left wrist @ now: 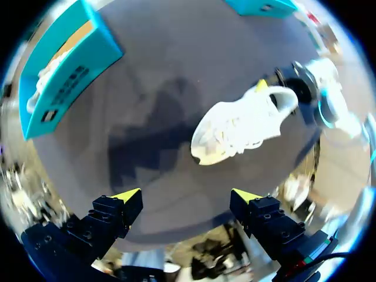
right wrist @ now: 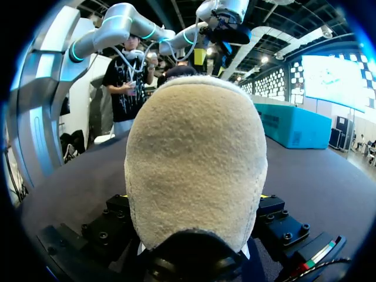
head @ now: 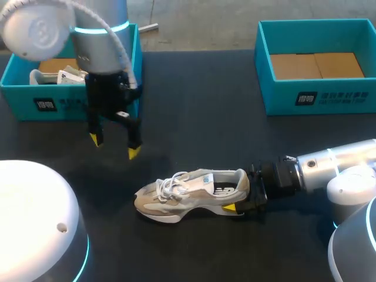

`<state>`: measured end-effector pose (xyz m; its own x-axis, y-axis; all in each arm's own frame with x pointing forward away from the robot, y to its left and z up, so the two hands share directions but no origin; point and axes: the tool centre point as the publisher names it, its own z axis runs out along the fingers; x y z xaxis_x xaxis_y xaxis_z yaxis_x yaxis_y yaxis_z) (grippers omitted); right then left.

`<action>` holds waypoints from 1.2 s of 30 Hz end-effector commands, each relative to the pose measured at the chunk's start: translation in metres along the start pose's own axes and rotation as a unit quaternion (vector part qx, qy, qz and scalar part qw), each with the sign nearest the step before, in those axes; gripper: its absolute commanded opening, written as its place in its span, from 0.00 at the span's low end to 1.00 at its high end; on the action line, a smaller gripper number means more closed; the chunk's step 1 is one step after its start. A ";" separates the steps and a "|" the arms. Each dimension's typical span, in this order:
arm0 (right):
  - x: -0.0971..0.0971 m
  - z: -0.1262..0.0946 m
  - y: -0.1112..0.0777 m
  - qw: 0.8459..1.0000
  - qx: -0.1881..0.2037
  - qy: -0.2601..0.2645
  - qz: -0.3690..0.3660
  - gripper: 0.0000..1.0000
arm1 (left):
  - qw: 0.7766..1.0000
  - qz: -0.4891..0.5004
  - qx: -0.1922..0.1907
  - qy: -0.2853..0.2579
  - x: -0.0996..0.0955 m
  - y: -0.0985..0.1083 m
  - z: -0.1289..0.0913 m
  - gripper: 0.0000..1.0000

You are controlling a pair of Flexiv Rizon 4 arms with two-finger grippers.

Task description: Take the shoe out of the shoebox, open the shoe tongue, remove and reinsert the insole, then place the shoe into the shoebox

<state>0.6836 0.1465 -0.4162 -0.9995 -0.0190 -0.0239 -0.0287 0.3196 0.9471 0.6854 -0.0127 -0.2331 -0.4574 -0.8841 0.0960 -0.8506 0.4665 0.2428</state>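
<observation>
The right claw [head: 242, 192] was closed on the heel of the grey-and-cream suede-and-mesh running shoe [head: 188, 194], a finger on each side. In its own wrist view the heel [right wrist: 194, 158] filled the space between the finger bases and hid the yellow tips. The shoe stood upright on its sole on the dark counter [head: 200, 117], with its toe towards 9 o'clock and its heel towards 3 o'clock in the head view.

The left claw [head: 114, 146] hung above the counter with its fingers spread wide and nothing in them. The shoe lay at about 4 o'clock from it, well apart. In the left wrist view the shoe [left wrist: 241, 126] sat ahead of the spread fingers, towards 1 o'clock, laces up.

The shoe looked to be out of its box and the tongue not yet lifted, so opening the tongue seemed the step in hand. The next move probably called for the left claw to come down over the laces and take the tongue's top edge while the right claw steadied the heel.

The empty teal cardboard shoebox [head: 282, 100] stood at 1 o'clock from the right claw. A second teal shoebox [head: 17, 100], with things inside, stood at 11 o'clock from the left claw.
</observation>
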 end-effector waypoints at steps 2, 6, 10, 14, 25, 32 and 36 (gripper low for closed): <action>-0.001 0.002 0.001 1.000 0.003 0.000 0.000 0.00 | 0.988 -0.150 0.027 0.009 0.003 0.003 0.002 1.00; -0.001 0.002 0.001 1.000 0.003 0.000 0.000 0.00 | 0.988 -0.150 0.027 0.009 0.003 0.003 0.002 1.00; -0.001 0.002 0.001 1.000 0.003 0.000 0.000 0.00 | 0.988 -0.150 0.027 0.009 0.003 0.003 0.002 1.00; -0.001 0.002 0.001 1.000 0.003 0.000 0.000 0.00 | 0.982 -0.184 0.034 -0.001 0.021 0.003 0.012 1.00; -0.001 0.002 0.001 1.000 0.003 0.000 0.000 0.00 | 0.973 -0.229 0.010 0.022 0.085 -0.010 0.045 1.00; -0.001 0.002 0.001 1.000 0.003 0.000 0.000 0.00 | 0.964 -0.264 0.032 0.011 0.118 -0.022 0.056 1.00; -0.001 0.002 0.001 1.000 0.003 0.000 0.000 0.00 | 0.957 -0.286 0.045 0.018 0.133 -0.026 0.057 1.00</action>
<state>0.6836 0.1466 -0.4162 -0.9995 -0.0189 -0.0239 -0.0287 0.3195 0.9471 0.6334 -0.1234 -0.2790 0.0775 -0.9968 0.0198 -0.9789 -0.0723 0.1912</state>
